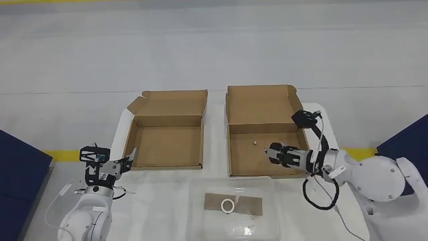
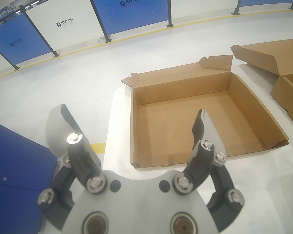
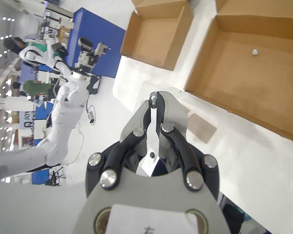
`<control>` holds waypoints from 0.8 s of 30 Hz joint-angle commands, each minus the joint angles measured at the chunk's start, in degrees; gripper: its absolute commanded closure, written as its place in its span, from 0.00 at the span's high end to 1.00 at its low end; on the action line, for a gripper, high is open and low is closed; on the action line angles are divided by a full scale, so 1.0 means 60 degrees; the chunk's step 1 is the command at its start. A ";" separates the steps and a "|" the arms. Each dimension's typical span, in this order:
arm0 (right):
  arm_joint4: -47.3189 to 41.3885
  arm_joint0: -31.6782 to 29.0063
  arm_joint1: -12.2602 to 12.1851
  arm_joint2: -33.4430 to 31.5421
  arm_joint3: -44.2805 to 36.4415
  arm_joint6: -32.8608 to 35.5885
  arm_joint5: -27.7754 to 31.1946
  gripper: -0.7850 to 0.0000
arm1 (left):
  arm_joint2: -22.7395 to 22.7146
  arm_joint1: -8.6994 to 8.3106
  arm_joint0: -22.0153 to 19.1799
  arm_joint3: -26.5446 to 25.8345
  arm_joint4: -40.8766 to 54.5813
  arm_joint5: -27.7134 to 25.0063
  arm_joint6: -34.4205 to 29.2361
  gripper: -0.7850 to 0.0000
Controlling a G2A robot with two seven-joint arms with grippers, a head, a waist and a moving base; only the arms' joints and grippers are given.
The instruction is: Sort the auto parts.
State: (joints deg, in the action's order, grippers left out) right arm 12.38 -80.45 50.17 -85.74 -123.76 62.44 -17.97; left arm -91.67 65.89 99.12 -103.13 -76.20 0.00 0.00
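Note:
Two open cardboard boxes lie on the white table: the left box (image 1: 166, 146) holds nothing, and the right box (image 1: 257, 148) holds a small metal part (image 1: 255, 142), also visible as the small metal part (image 3: 254, 52). My right gripper (image 3: 153, 101) is shut on a small metal bolt (image 3: 152, 101), hovering over the front edge of the right box (image 3: 246, 91). My left gripper (image 2: 131, 120) stands open with nothing between its fingers, at the table's left edge beside the left box (image 2: 200, 120). A white ring (image 1: 228, 205) lies on a cardboard piece in a clear tray (image 1: 267, 231).
The clear plastic tray sits at the table's front middle with a brown cardboard piece (image 1: 249, 205) inside. The box lids stand folded back at the far side. Blue panels (image 1: 20, 174) flank the table's left and right ends.

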 commanded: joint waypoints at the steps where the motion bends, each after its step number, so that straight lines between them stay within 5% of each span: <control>1: 0.0604 0.0687 -0.0006 0.0404 0.0379 0.0245 -0.0448 0.00 | 0.0000 0.0000 0.0000 0.0000 0.0000 0.0000 0.0000 1.00; 15: 0.4595 0.5466 0.0582 0.5082 0.4456 0.2300 -0.1555 0.00 | 0.0000 0.0000 0.0000 0.0000 0.0000 0.0000 0.0000 1.00; 24: 0.4872 0.5933 0.0777 0.5771 0.5158 0.2408 -0.1452 0.00 | 0.0000 0.0000 0.0000 0.0000 0.0000 0.0000 0.0000 1.00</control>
State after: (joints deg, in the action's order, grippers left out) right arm 41.62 -44.86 54.83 -51.12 -92.82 76.89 -26.67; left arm -91.67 65.89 99.12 -103.13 -76.20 0.00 0.00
